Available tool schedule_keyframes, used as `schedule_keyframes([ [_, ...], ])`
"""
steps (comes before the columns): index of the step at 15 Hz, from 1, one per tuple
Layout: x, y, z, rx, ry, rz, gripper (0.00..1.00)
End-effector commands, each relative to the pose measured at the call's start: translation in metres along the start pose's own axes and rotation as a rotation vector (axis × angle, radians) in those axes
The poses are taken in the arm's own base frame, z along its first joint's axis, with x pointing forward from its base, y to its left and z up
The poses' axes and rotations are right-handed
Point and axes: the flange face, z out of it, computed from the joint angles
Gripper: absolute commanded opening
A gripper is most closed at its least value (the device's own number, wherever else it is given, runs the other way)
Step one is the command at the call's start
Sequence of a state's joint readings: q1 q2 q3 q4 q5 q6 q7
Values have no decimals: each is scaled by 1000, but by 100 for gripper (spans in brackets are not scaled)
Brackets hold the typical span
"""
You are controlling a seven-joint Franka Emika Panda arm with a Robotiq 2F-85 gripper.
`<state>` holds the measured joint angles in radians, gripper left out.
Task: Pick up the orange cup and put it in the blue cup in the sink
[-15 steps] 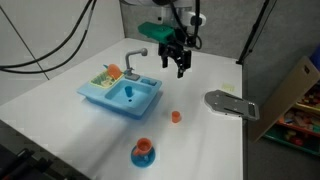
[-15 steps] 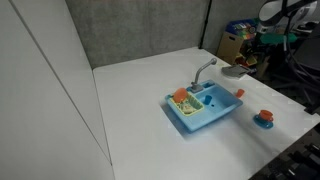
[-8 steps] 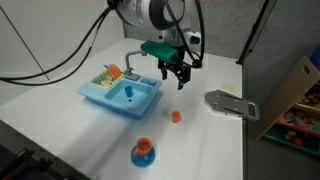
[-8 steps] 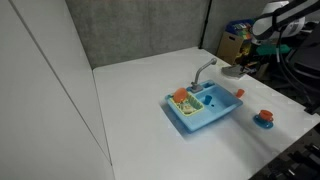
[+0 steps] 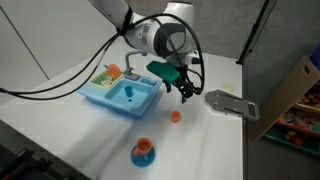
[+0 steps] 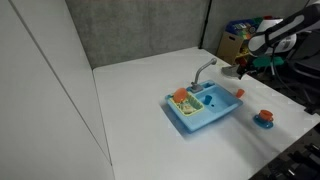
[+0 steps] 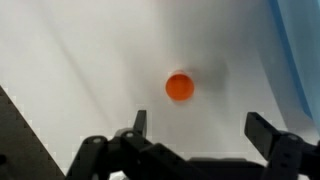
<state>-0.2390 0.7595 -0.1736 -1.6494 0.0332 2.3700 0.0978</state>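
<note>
The orange cup (image 5: 175, 116) stands on the white table to the right of the sink; it also shows in the wrist view (image 7: 179, 87) and in an exterior view (image 6: 239, 92). The blue cup (image 5: 129, 95) stands in the light blue sink (image 5: 103, 100), which also shows in an exterior view (image 6: 215, 116). My gripper (image 5: 184, 96) hangs open and empty a little above the orange cup. In the wrist view my gripper (image 7: 198, 125) has the cup ahead of it, roughly midway between its fingers.
A blue round plate with an orange piece (image 5: 143, 153) lies near the front edge. A grey flat object (image 5: 231, 103) lies to the right. The sink has a grey faucet (image 5: 131, 58) and a yellow-green rack (image 5: 106, 75).
My gripper has moved down and toward the orange cup, from nearly straight above where it is now. It stays open. The cups have not moved.
</note>
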Motion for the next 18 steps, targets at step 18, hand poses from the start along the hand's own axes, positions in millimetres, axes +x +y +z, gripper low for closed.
schedule_keyframes([
  [18, 21, -10, 88, 15, -19, -134, 100],
])
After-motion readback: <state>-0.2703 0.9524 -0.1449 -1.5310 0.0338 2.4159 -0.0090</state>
